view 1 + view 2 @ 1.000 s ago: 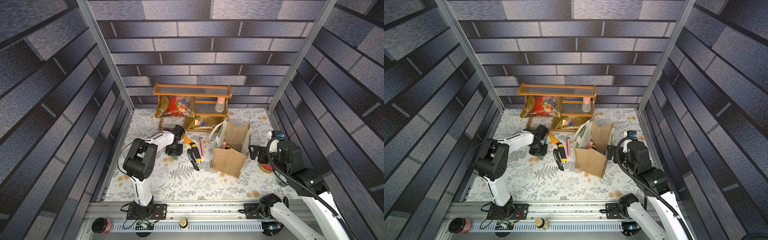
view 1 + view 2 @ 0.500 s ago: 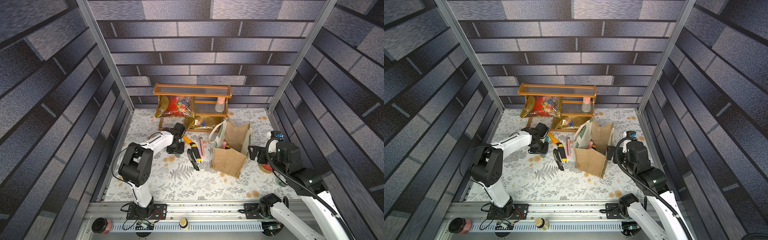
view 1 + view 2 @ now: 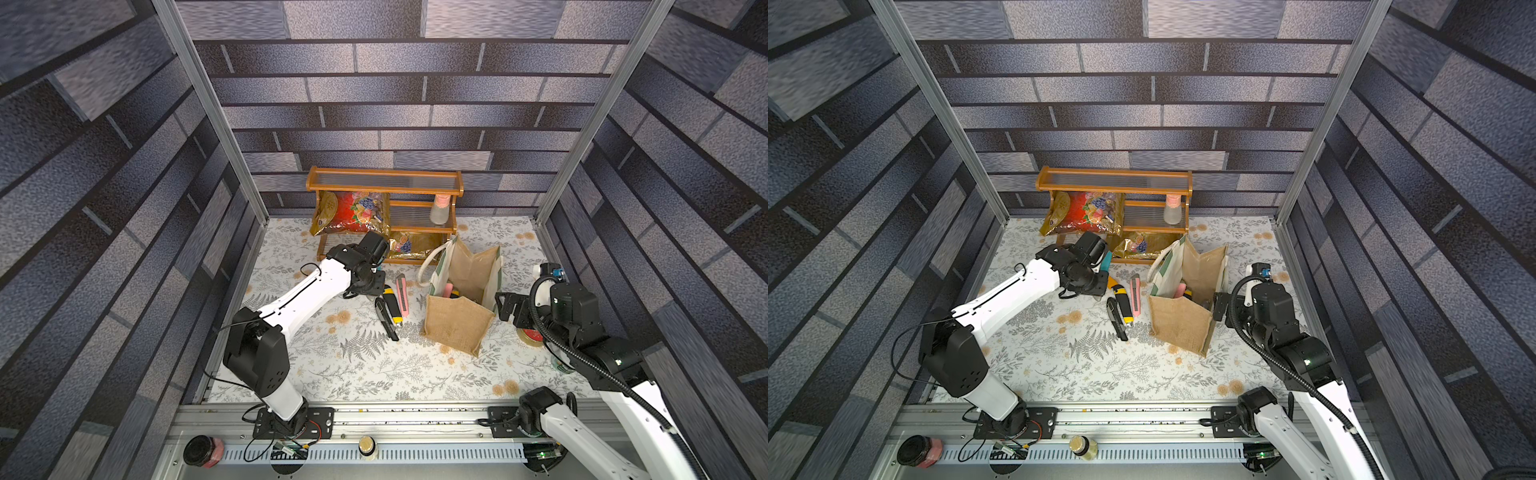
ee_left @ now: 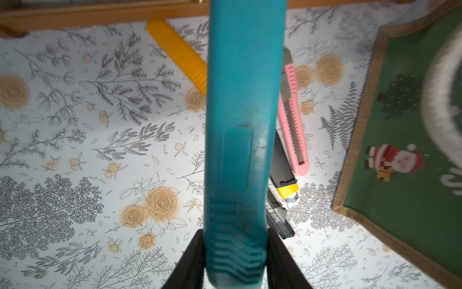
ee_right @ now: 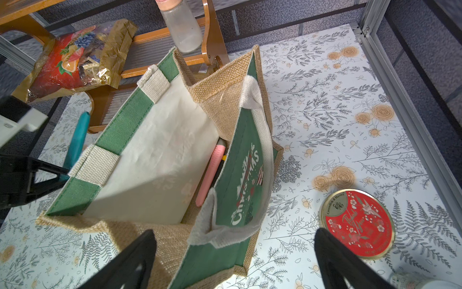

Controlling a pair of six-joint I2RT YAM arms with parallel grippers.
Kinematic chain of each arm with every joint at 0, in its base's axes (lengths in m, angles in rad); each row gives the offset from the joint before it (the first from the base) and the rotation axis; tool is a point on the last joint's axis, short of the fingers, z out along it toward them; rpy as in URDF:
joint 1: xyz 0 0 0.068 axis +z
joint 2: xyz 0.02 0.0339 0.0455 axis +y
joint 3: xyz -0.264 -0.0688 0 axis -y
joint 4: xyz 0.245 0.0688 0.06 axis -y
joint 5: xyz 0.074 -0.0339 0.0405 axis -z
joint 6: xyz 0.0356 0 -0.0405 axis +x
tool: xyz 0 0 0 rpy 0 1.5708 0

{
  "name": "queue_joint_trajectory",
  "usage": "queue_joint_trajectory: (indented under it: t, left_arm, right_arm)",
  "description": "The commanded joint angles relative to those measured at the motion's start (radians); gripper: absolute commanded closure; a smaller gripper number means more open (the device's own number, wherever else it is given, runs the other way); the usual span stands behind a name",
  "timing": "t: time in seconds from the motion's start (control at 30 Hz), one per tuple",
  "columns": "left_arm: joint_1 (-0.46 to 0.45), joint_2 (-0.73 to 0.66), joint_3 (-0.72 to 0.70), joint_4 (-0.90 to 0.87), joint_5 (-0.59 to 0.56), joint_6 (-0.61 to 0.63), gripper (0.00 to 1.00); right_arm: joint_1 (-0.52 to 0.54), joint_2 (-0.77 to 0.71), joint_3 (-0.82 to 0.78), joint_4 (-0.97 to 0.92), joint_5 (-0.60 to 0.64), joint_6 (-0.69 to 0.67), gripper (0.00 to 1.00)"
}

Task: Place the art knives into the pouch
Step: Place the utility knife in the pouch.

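Observation:
My left gripper [image 4: 235, 241] is shut on a teal art knife [image 4: 240, 125], which sticks out ahead of the fingers above the floral table. In a top view the left gripper [image 3: 372, 278] hangs left of the pouch [image 3: 457, 320], and the knife's teal end [image 3: 1106, 259] shows beside the wrist. The pouch, tan burlap with a green Christmas panel, stands open [image 5: 162, 155] with a pink knife [image 5: 210, 172] inside. My right gripper [image 5: 235, 234] is open at the pouch's right side [image 3: 505, 307], its fingers straddling the near corner and a white handle without clamping.
On the table left of the pouch lie a yellow-black knife [image 3: 390, 301], a pink knife [image 3: 402, 293] and a black one [image 3: 386, 322]. A wooden shelf [image 3: 384, 187] with snack bags [image 3: 353, 212] and a bottle [image 3: 439, 210] stands behind. A red tin [image 5: 357, 222] lies by the right gripper.
My left arm has stretched forward and carried the teal knife a little toward the shelf and the pouch. The right arm has barely moved.

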Motion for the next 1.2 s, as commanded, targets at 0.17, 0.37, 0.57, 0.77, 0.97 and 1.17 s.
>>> queue_joint_trajectory:
  t: [0.17,0.37,0.57,0.77,0.97,1.17]
  left_arm:
    - [-0.173,0.014,0.255,-0.061,-0.089,-0.002,0.75]
    - [-0.281,0.141,0.494,-0.116,-0.125,0.061,0.75]
    - [-0.337,0.296,0.718,-0.163,-0.068,0.112,0.75]
    - [-0.353,0.469,0.905,-0.241,-0.03,0.143,0.74]
    - [-0.354,0.567,1.003,-0.278,-0.007,0.147,0.52]
    - [-0.354,0.564,1.034,-0.273,-0.025,0.18,0.0]
  right_arm:
    - [-0.005,-0.006,-0.024,0.027,-0.003,0.018,0.0]
    - [-0.005,-0.005,-0.033,0.026,0.007,0.022,0.0]
    - [-0.005,-0.013,-0.037,0.022,0.019,0.029,0.0]
    - [-0.005,-0.03,-0.046,0.007,0.029,0.037,0.0]
    - [-0.005,-0.038,-0.041,-0.014,0.025,0.048,0.0]
    - [-0.005,-0.037,-0.019,-0.039,0.017,0.051,0.0]
